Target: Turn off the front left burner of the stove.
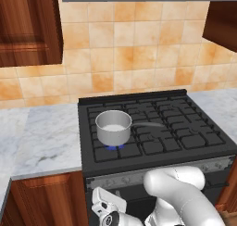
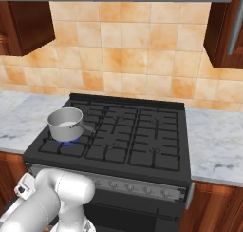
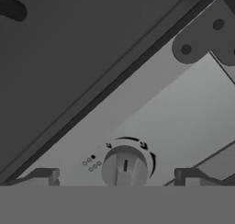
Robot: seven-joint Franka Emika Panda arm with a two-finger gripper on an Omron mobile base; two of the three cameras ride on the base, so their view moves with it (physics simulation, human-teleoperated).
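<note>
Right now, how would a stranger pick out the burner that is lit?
Find the black stove between the marble counters. On its grates, go to the front left burner. Alone among its neighbours, it shows a blue flame and carries the silver saucepan.

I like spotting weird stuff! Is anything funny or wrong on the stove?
Nothing is spilled or broken. A blue flame burns under the saucepan on the front left burner of the stove.

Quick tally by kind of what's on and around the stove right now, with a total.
Stove: 1
Saucepan, over the front left burner with blue flame beneath: 1
Knob between the open end effector fingertips: 1
Marble counter stretches: 2
Wooden wall cabinets: 2
Total: 7
</note>
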